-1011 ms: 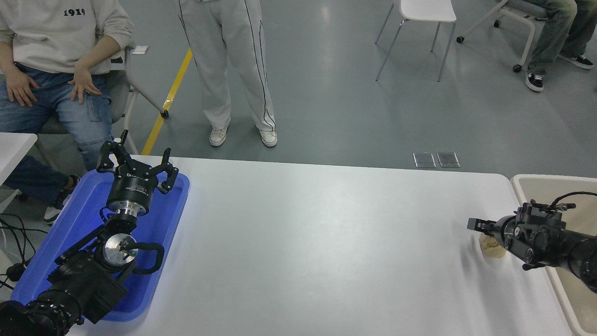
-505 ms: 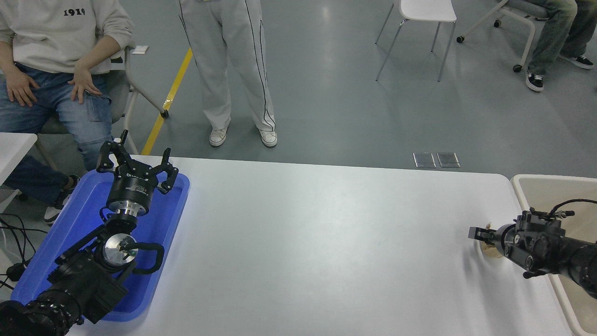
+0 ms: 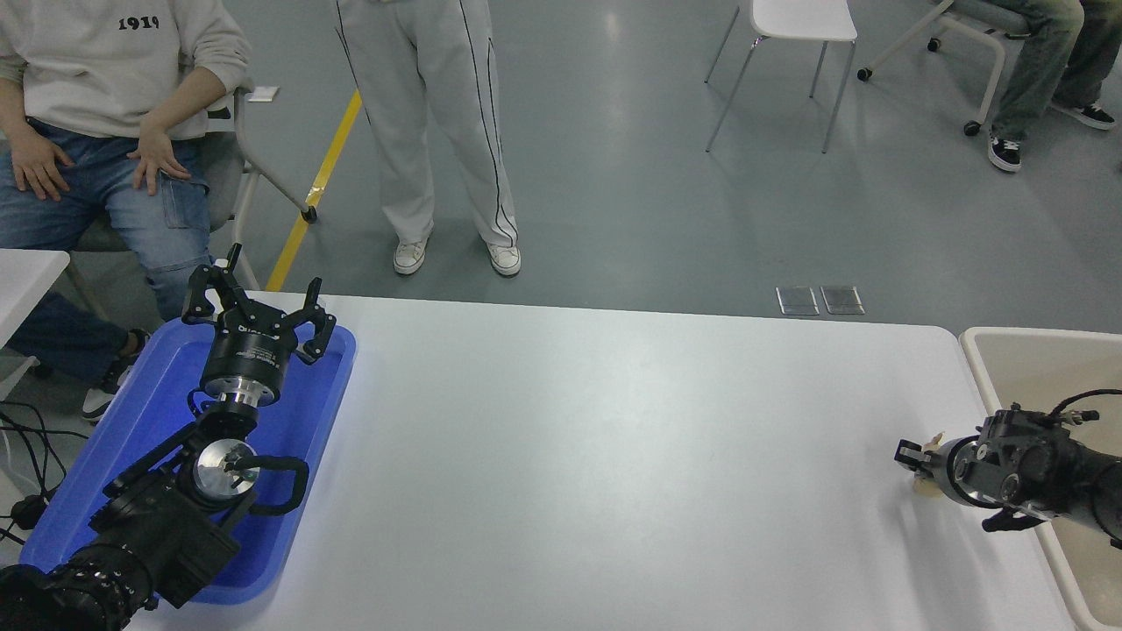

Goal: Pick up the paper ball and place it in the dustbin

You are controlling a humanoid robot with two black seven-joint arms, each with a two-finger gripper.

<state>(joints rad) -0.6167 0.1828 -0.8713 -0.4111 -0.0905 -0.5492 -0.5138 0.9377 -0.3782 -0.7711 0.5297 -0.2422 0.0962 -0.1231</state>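
The paper ball [image 3: 924, 485] is a tan wad near the table's right edge, mostly hidden by my right gripper [image 3: 910, 457]. Only small tan bits show above and below the fingers. The right gripper is closed around it, low over the table; I cannot tell whether the ball is off the surface. The cream dustbin [image 3: 975, 349] stands just past the table's right edge, and my right arm reaches in over it. My left gripper [image 3: 256, 298] is open and empty, parked over the blue tray [image 3: 337, 386] at the lower left.
A person sits at the far left and another stands behind the table's far edge. A white chair and a seated person's legs are further back. The white table [image 3: 614, 438] spans the middle.
My right gripper has drawn back to the right and towards the camera, closing on the paper ball, which now shows less. The left arm has not moved.
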